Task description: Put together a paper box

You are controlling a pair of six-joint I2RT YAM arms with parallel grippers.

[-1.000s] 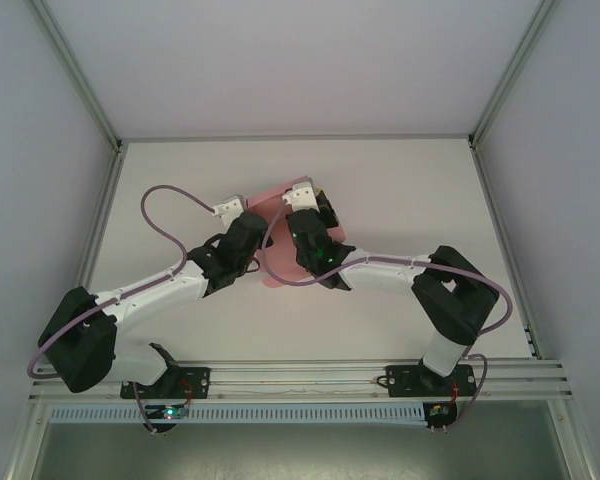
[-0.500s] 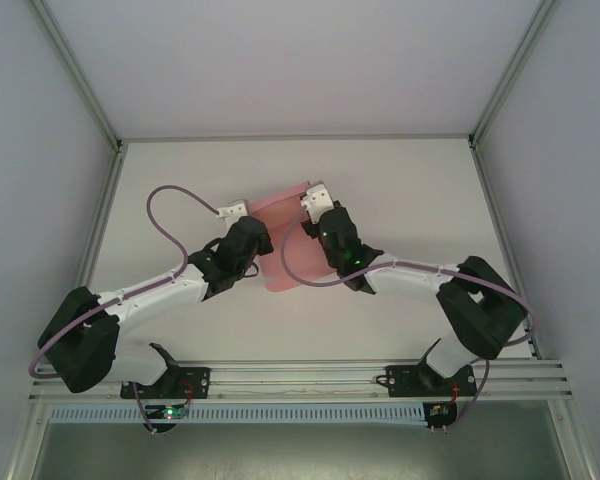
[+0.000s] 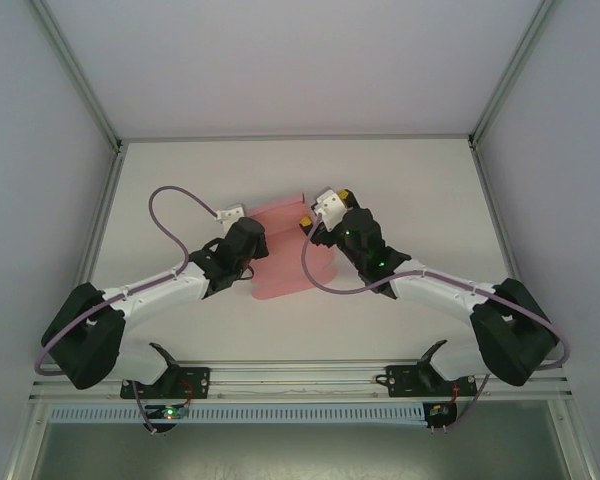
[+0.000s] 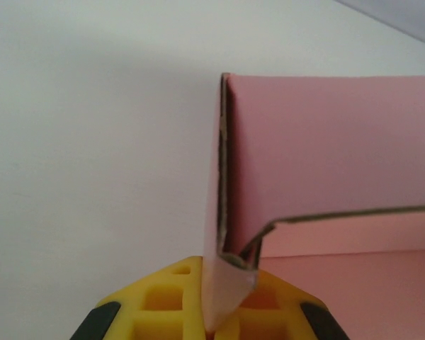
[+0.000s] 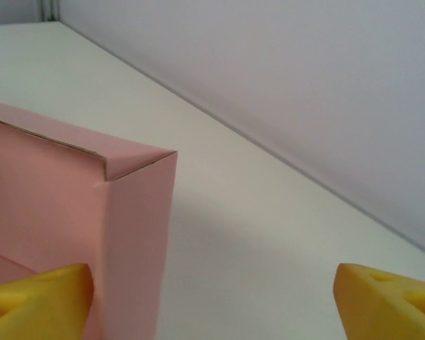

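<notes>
Paper box (image 3: 280, 268) partly hidden under arms; left jaws pinch its edge, right jaws spread beside corner.

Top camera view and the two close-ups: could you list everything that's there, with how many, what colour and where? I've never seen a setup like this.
paper box: one, pink, partly folded, mid-table between the two grippers
table: one, white, under everything
walls: three, pale grey, at the left, far and right sides of the table
rail frame: one, silver, along the near edge, bearing the arm bases
cables: two, purple, one looping along each arm
arms: two, white and black, reaching in from the near edge
left gripper: one, yellow fingers, shut on a folded edge of the paper box
right gripper: one, yellow fingers, open, at an upright corner of the box
</notes>
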